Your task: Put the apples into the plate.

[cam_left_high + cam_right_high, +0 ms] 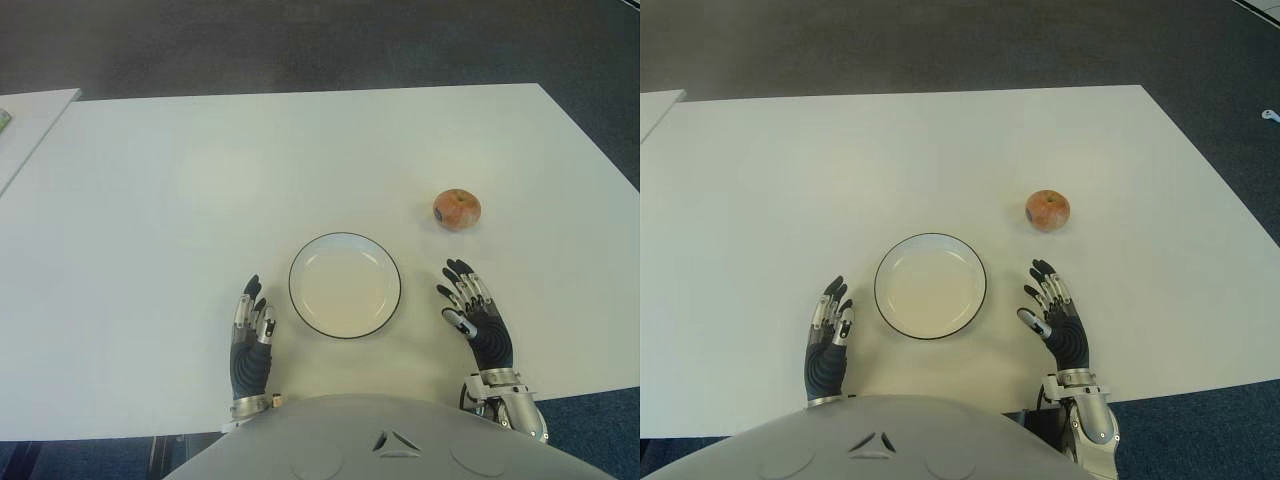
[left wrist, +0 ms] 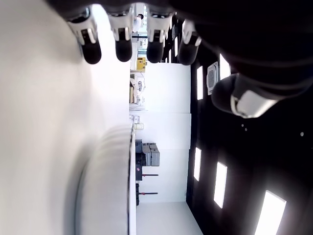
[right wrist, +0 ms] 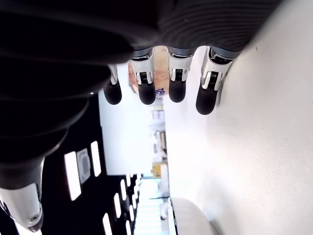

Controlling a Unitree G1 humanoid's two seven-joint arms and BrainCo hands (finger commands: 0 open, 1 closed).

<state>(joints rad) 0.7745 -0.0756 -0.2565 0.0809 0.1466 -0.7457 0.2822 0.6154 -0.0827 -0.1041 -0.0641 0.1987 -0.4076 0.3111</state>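
White table fills the view, with dark carpet beyond its far edge. One apple sits on the bare tabletop, to the right of and a little beyond the plate — apart from it, not inside. The plate holds nothing. The right hand shows near the apple, on its near side, fingers extended and holding nothing. The left hand shows just left of the plate — fingers likewise straight and holding nothing.

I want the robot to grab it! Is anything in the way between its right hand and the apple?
Nothing. In the left eye view, only bare white table lies between the right hand and the apple. The plate sits off to the hand's left.
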